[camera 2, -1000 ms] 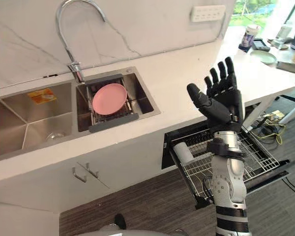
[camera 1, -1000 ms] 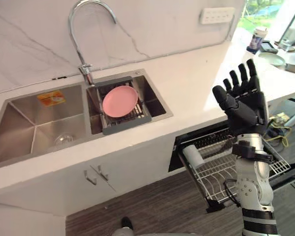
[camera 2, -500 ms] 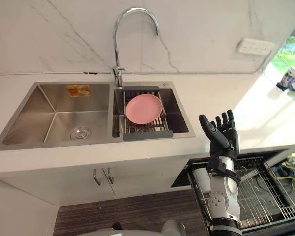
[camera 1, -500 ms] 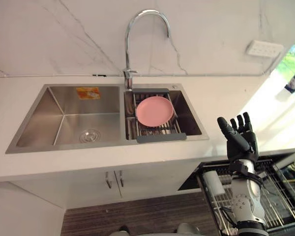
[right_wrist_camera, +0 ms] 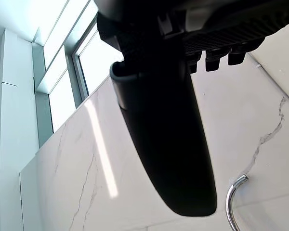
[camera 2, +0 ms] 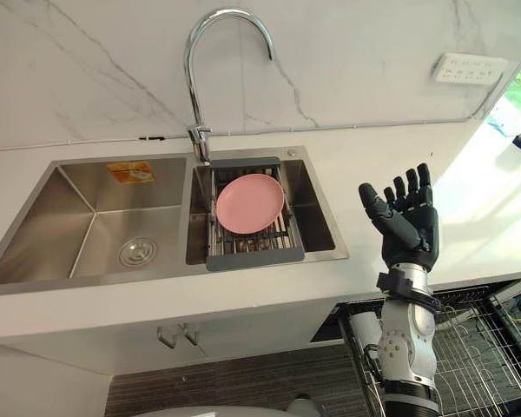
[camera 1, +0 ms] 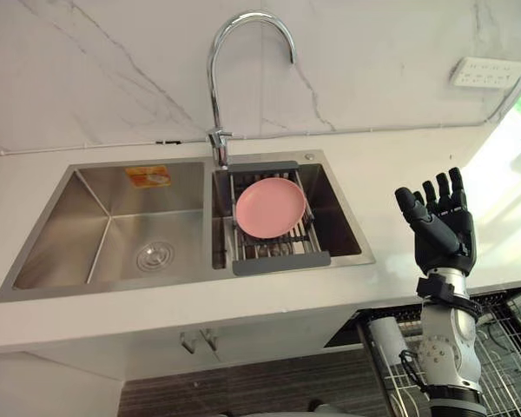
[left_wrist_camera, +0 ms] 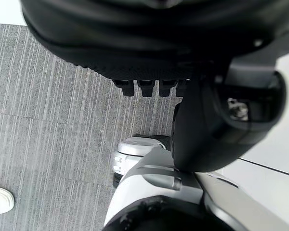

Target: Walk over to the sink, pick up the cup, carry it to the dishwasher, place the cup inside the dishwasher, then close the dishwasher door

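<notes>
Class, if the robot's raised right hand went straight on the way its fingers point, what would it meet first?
Probably the marble wall: the right hand points upward, open, and its wrist view has wall straight ahead, with the faucet off to one side. Depth is unclear.

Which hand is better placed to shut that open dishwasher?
Probably the right. The right hand is raised and open, its arm rising over the open dishwasher. The left hand hangs down over the floor.
</notes>
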Tool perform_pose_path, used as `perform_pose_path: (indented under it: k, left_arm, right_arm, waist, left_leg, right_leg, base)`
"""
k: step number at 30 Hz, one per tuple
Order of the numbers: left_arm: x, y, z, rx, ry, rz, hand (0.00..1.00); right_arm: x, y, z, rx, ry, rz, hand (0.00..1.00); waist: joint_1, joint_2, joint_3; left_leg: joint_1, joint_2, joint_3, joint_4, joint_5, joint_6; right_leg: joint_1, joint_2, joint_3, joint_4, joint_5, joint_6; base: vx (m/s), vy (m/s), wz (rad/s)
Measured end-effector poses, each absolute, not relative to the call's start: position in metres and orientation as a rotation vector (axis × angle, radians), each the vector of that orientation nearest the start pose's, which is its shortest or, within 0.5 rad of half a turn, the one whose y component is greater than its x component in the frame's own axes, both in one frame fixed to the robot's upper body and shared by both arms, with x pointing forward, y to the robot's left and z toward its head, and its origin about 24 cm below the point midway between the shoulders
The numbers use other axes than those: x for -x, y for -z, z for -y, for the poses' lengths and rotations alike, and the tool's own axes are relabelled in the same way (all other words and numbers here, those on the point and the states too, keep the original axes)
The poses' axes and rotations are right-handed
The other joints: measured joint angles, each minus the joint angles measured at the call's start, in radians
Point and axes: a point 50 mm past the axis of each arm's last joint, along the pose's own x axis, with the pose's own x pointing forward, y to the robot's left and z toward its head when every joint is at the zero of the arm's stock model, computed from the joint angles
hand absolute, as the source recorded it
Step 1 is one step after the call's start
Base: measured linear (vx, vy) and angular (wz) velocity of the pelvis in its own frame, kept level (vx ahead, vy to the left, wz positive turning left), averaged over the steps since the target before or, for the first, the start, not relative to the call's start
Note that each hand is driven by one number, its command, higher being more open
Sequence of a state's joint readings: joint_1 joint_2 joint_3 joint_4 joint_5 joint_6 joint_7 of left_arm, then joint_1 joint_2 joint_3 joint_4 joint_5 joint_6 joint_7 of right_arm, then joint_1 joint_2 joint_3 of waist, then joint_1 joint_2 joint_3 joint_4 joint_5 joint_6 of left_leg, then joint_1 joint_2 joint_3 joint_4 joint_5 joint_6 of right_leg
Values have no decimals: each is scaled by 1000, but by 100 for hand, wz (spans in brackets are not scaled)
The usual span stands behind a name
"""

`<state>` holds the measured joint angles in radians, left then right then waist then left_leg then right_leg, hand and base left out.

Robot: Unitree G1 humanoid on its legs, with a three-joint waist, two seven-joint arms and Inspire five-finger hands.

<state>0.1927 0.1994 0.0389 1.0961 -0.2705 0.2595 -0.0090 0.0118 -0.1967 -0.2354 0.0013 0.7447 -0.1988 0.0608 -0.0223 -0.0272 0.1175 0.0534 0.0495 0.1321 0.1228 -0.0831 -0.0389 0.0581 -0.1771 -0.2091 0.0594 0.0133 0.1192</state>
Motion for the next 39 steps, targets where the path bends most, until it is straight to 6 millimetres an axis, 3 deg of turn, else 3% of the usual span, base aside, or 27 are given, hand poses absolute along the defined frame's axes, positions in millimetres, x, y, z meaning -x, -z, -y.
perform_pose_path:
  k: [4,11,20,27,35,39]
  left_arm:
    - [-17,170,-227,113,-315,-1489,100]
    - [-17,170,-227,64,-254,-1554,100]
    - [-11,171,-223,118,-306,-1571,100]
    - [-13,171,-223,60,-277,-1564,100]
    - [-10,169,-225,45,-290,-1555,100]
    - [-13,168,-227,41,-290,-1540,100]
  right_arm:
    - [-247,-72,230,-541,148,265,100]
    - [-248,-63,230,-436,216,142,100]
    - [-261,-88,246,69,216,151,100]
    - [-280,-83,209,395,-41,104,100]
    - [-301,-78,188,627,-189,67,100]
    - [-309,-72,187,711,-184,46,100]
  waist:
    - [12,14,6]
    - [9,36,6]
    - [7,40,3]
    - [18,36,3]
    - [42,19,-6]
    - [59,14,-6]
  left_leg:
    - [-10,13,10,7,-4,-2]
    - [14,41,89,-62,39,-22]
    - [69,49,151,-109,49,-37]
    - [88,44,152,-136,66,-36]
    - [98,35,114,-207,122,-29]
    - [96,34,98,-208,126,-28]
  right_leg:
    - [4,1,-17,-8,2,-3]
    - [-6,7,-48,-35,19,-7]
    - [14,22,-43,-74,51,-5]
    - [35,22,-61,-101,65,-10]
    - [51,25,-104,-133,84,-15]
    - [62,25,-121,-142,88,-15]
  base:
    - [-70,-8,6]
    - [0,-38,-3]
    - [34,-16,-17]
    - [-49,-5,2]
    - [-47,-12,14]
    - [-20,-6,12]
